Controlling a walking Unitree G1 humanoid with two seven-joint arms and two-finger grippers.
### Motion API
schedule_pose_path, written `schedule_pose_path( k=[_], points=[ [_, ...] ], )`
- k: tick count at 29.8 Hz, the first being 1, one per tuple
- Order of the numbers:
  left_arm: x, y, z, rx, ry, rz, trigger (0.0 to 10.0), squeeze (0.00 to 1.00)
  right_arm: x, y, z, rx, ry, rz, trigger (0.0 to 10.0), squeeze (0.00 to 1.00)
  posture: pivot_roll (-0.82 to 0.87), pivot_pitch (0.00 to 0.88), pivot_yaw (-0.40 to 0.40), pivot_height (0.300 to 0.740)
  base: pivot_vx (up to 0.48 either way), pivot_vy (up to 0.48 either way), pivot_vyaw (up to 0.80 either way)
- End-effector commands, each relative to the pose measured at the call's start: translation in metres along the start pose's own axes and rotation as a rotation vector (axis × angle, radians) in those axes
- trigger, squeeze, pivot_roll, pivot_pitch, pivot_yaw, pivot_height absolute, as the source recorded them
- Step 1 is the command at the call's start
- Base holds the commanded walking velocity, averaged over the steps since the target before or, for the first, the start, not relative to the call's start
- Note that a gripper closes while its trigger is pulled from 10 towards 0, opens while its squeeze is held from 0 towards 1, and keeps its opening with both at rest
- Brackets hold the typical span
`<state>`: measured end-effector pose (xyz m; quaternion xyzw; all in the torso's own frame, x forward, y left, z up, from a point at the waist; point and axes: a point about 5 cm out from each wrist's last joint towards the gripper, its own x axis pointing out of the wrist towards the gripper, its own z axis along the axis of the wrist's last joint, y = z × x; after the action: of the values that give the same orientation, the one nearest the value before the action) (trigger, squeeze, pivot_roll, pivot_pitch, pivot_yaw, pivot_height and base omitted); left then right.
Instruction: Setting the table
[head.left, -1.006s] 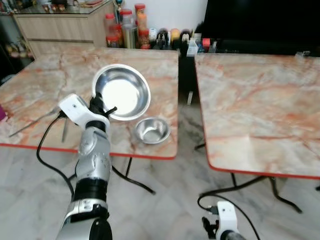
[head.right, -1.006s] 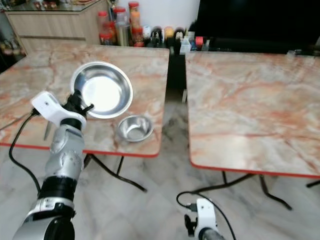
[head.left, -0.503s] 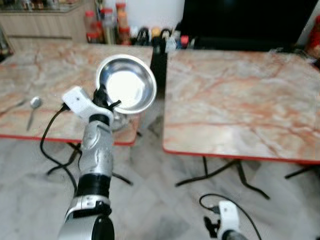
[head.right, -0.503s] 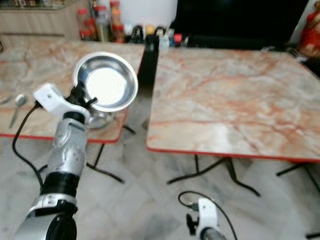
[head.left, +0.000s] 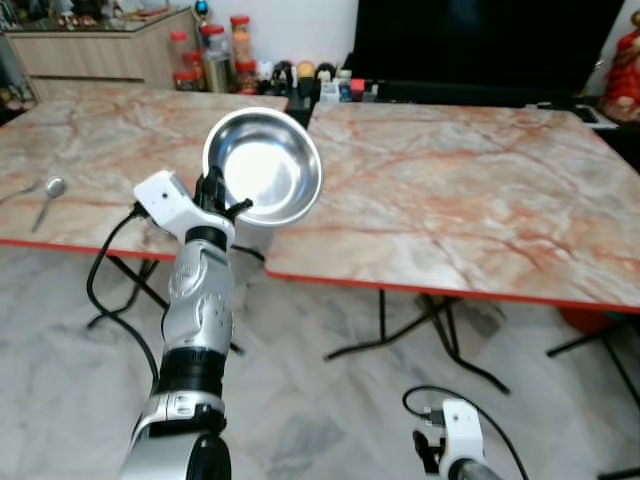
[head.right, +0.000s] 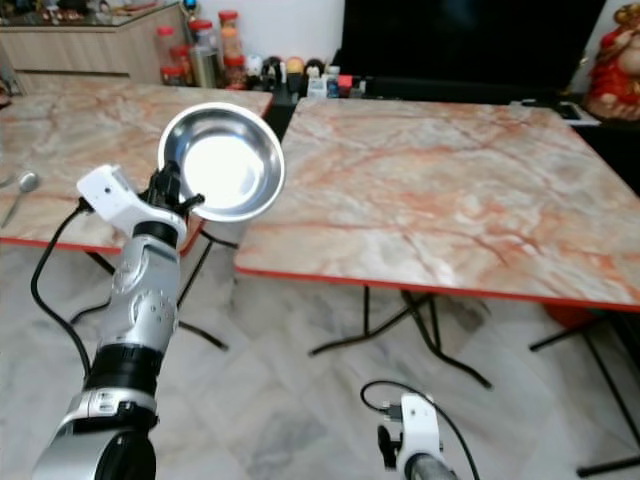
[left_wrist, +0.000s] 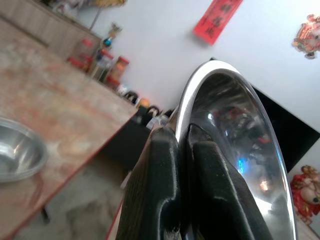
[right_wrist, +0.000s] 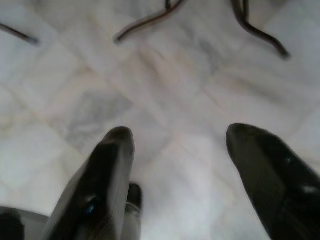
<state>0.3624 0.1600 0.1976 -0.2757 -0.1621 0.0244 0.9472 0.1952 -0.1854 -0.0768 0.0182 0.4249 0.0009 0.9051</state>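
Landmark: right marble table (head.left: 470, 190), red-edged, on thin black legs over pale marble floor (head.left: 330, 420).
Steel bowl (head.left: 265, 165): raised in the air, tilted with its hollow facing the camera, over the gap at the near left corner of the right marble table.
Left gripper (head.left: 215, 195): raised on a silver arm, left of the right marble table's near left corner; fingers (left_wrist: 165, 200) pressed together on the steel bowl's rim, one on each side of the wall.
Left marble table (head.left: 90, 150): just left of the right marble table, a narrow dark gap between the two.
Small bowl (left_wrist: 17, 155): steel, upright on the left marble table near its edge, seen in the left wrist view.
Spoon (head.left: 47, 195): flat on the left marble table, well left of the right marble table.
Jars and bottles (head.left: 215, 55): clustered behind the far left corner of the right marble table, against the wall.
Right gripper (right_wrist: 180, 175): hanging low over the floor, in front of the right marble table; black fingers spread wide apart, nothing between them.
Black screen (head.left: 480, 45): behind the right marble table's far edge.
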Motion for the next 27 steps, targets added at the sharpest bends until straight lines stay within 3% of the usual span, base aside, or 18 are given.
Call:
schedule_pose_path(
  k=[1, 20, 23, 27],
  points=[
    [0.003, -0.004, 0.007, 0.009, -0.021, -0.018, 10.0, 0.00, 0.001, 0.004, 0.003, -0.001, -0.008, 0.011, 10.0, 0.00, -0.04, 0.000, -0.022, 0.728, 0.000, -0.398, 0.00],
    [-0.005, -0.005, -0.004, 0.034, 0.029, -0.059, 10.0, 0.00, 0.001, 0.006, 0.001, 0.003, -0.004, 0.010, 10.0, 0.00, -0.04, 0.000, -0.024, 0.728, 0.000, -0.397, 0.00],
    [-0.006, -0.011, -0.008, 0.074, 0.060, -0.106, 10.0, 0.00, 0.001, 0.005, 0.003, 0.009, -0.012, 0.008, 10.0, 0.00, -0.04, 0.000, -0.024, 0.728, 0.000, 0.000, 0.00],
    [-0.007, -0.014, -0.011, 0.052, 0.068, -0.114, 10.0, 0.00, 0.002, 0.006, 0.004, 0.008, -0.014, 0.010, 10.0, 0.00, -0.03, 0.000, -0.026, 0.728, 0.000, 0.000, 0.00]
  ],
)
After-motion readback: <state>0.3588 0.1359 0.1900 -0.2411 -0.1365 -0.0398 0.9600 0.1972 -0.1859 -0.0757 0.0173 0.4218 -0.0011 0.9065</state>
